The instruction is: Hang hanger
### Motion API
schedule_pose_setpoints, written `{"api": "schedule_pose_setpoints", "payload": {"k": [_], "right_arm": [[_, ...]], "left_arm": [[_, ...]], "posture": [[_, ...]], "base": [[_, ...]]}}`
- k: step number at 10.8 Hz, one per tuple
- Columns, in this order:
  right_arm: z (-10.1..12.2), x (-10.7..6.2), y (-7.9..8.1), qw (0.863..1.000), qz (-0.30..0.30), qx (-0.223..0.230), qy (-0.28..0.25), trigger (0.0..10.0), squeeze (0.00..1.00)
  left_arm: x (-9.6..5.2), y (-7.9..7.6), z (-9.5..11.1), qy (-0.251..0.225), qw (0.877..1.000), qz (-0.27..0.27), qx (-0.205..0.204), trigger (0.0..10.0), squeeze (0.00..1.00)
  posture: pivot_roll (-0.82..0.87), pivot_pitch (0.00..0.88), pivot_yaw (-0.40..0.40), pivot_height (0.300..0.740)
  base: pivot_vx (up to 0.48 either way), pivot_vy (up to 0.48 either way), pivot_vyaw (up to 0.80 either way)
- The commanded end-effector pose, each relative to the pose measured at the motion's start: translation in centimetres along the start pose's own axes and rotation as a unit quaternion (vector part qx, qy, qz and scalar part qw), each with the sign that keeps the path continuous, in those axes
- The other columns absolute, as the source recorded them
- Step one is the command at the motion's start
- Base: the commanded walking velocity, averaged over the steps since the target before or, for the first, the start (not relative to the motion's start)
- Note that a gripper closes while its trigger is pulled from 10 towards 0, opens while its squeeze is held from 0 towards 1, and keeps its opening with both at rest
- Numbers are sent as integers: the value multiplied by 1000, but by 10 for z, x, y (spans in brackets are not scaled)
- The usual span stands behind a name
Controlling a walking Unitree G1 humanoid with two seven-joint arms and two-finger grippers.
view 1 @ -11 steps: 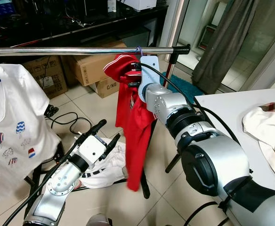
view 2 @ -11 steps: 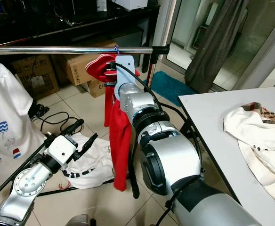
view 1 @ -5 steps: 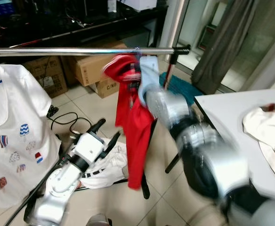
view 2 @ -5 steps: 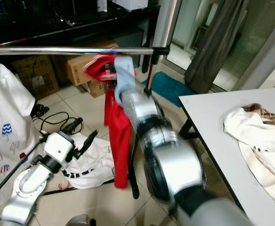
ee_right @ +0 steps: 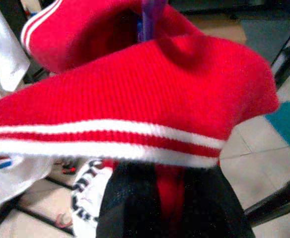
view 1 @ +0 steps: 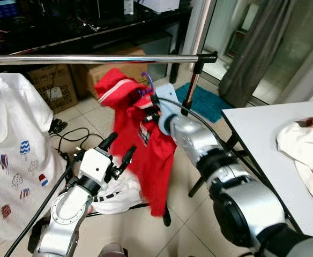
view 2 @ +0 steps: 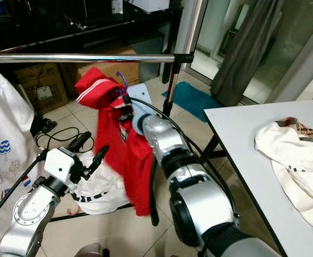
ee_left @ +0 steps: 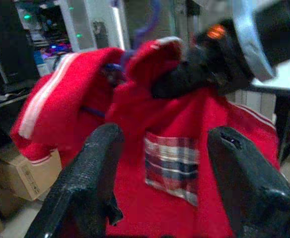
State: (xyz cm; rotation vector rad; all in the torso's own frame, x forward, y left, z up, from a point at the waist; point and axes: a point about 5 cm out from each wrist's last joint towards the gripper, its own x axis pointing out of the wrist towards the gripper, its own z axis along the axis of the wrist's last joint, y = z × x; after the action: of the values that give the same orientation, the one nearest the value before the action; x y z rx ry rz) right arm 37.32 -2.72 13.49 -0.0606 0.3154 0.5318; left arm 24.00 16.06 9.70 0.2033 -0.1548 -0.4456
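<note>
Two arms raised, right gripper (view 1: 152,110) fingers clamping red shirt (view 1: 146,144) below rail (view 1: 92,59), left gripper (view 1: 118,150) fingers wide.

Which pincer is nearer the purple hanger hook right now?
The right. The right pincer is at the red shirt's collar, just under the purple hanger hook. The left pincer hangs open lower down, beside the shirt's body, well below the hook.

I read the rail (view 1: 92,59) as polished chrome metal, glossy. Red shirt (view 1: 151,160): matt knit cloth, white-striped collar. Hanger hook (view 2: 123,81): purple, smooth plastic. Floor (view 1: 199,225): glossy tile. Boxes (view 1: 54,83), at 10 o'clock: matt cardboard. Counter (view 2: 242,139): smooth, matt white.
</note>
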Motion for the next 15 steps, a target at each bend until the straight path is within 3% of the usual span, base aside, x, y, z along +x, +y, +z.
{"api": "schedule_pose_setpoints", "payload": {"k": [1, 2, 5, 7, 9, 12, 15], "right_arm": [[11, -6, -10, 999, -3, -21, -46, 10000, 0], [5, -13, -14, 997, 9, -21, -71, 10000, 0], [-23, -35, -25, 995, 22, -27, -95, 10000, 0], [-32, -46, -23, 993, 43, -27, -109, 10000, 0], [-27, -47, -13, 989, 69, -46, -120, 10000, 0], [-18, -44, -1, 985, 84, -73, -135, 10000, 0], [-22, -42, -1, 989, 75, -51, -119, 10000, 0]], "left_arm": [[-1, 4, 7, -16, 999, 27, -14, 10000, 0], [-3, 9, 10, -30, 997, 60, -36, 10000, 0], [-10, 9, 14, -42, 992, 90, -80, 10000, 0], [-13, 18, 19, -58, 984, 132, -108, 10000, 0], [-13, 18, 20, -61, 980, 145, -119, 10000, 0], [-12, 14, 21, -59, 981, 141, -122, 10000, 0], [-12, 11, 20, -54, 981, 139, -125, 10000, 0]], "posture": [[224, 0, -66, 736], [226, 0, -65, 736], [218, 0, -57, 736], [215, 0, -57, 736], [218, 0, -61, 736], [232, 0, -68, 736], [228, 0, -63, 736]], "base": [[0, 0, 0], [0, 0, 0], [0, 0, 0], [0, 0, 0], [0, 0, 0], [0, 0, 769], [0, 0, 515]]}}
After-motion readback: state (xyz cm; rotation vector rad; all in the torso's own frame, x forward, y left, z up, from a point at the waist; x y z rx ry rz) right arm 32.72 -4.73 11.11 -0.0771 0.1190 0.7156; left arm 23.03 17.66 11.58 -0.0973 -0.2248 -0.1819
